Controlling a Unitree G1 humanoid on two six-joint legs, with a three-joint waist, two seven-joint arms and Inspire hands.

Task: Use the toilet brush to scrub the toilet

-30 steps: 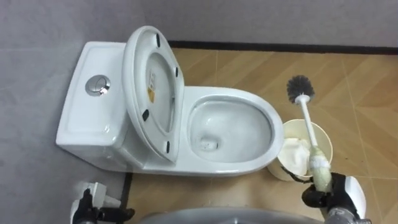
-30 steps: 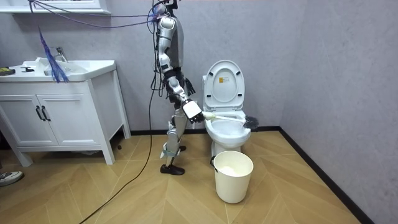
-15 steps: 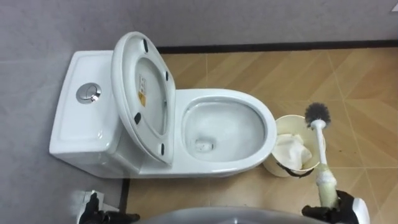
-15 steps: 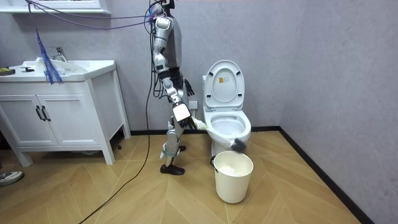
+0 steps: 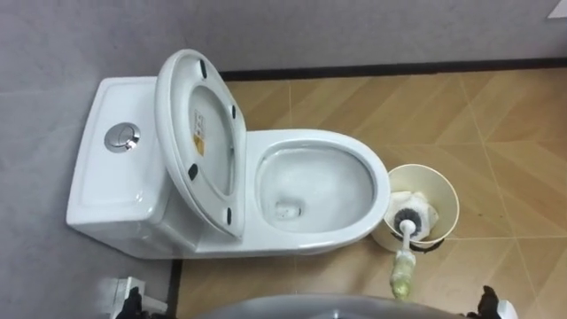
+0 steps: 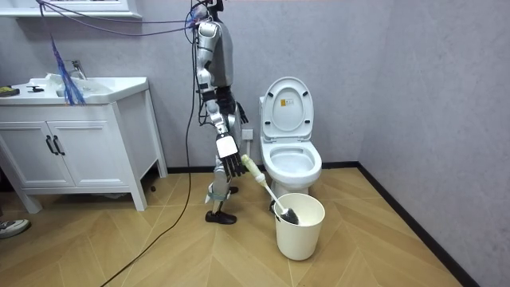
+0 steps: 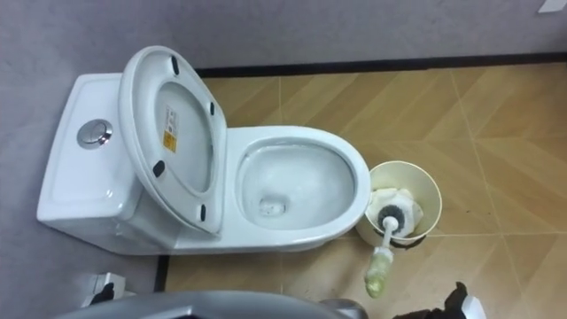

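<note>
The toilet brush has gone from my right hand since the earlier frames. Then I held it head-up over the bin; now its dark bristle head sits down inside the waste bin and the shaft leans out over the near rim. In the room view that hand hangs released, fingers straight and pointing at the floor, just beside the top of the handle but apart from it. The left hand peeks in at the lower left edge of the eye view; its state I cannot tell.

I judge the brush light and stiff, with a thin plastic shaft that will not bend much. The head is springy and likely wet, so it may drip or flick. The place to take it is the thicker pale grip at the free end, well clear of the bristles. Leaning as it does, it could tip out at a nudge.

By my count there is one brush and one bin with white crumpled stuff in it. There is one toilet with its seat and lid raised, and one flush button on the tank.
</note>
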